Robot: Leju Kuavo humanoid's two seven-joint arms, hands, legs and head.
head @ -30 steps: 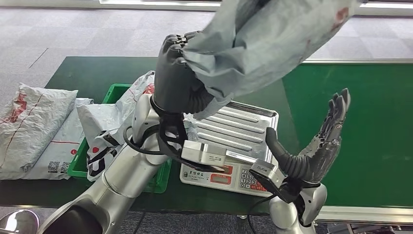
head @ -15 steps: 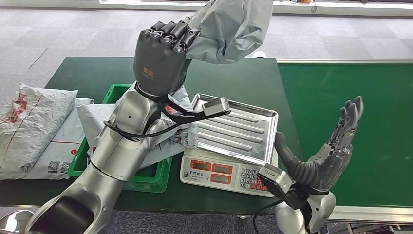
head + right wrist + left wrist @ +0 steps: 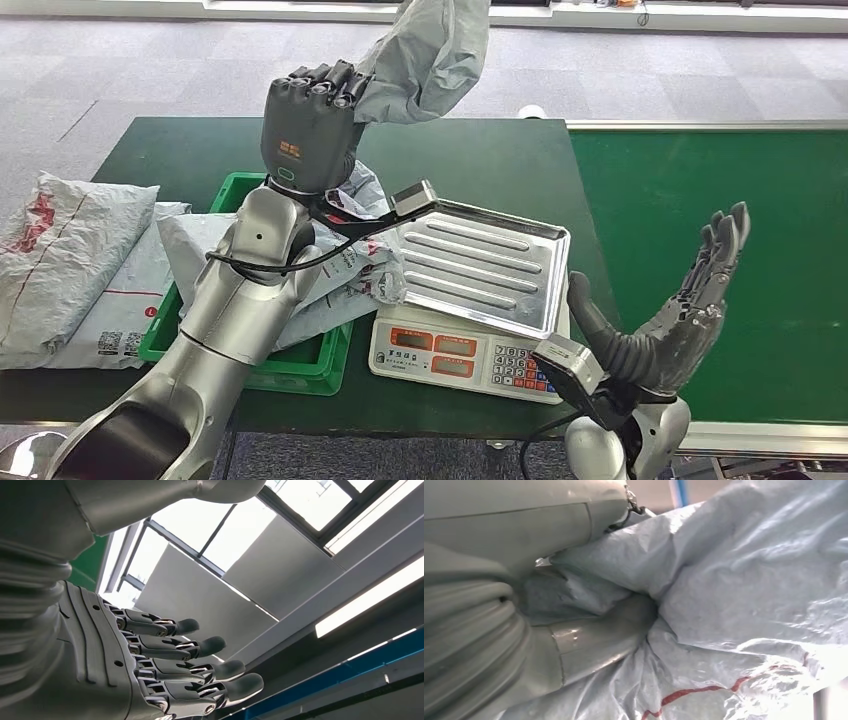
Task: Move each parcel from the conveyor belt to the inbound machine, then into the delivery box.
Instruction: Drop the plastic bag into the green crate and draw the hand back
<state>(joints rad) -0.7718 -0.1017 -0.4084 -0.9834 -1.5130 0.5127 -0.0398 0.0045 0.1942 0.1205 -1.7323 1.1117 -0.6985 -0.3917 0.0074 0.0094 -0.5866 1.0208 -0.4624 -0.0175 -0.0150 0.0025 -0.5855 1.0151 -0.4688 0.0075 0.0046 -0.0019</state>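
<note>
My left hand (image 3: 308, 125) grips a grey plastic parcel (image 3: 430, 55) and holds it high above the green box (image 3: 233, 190) and the table's far side. In the left wrist view the crumpled parcel (image 3: 744, 595) with a red line fills the picture around my thumb (image 3: 594, 640). My right hand (image 3: 680, 310) stands upright and empty, fingers spread, over the green conveyor belt (image 3: 720, 200), right of the scale. The right wrist view shows its fingers (image 3: 185, 665) apart against the ceiling. The scale (image 3: 465, 355) carries a bare steel tray (image 3: 490, 262).
The green box holds other grey parcels (image 3: 340, 270) that bulge over its rim toward the scale. Two more parcels (image 3: 70, 260) lie on the dark green table (image 3: 180, 150) at the left. Grey floor lies beyond the table.
My left arm has swung the parcel from above the scale toward the left and back, over the green box. My right hand has drifted slightly right and down, still spread.
</note>
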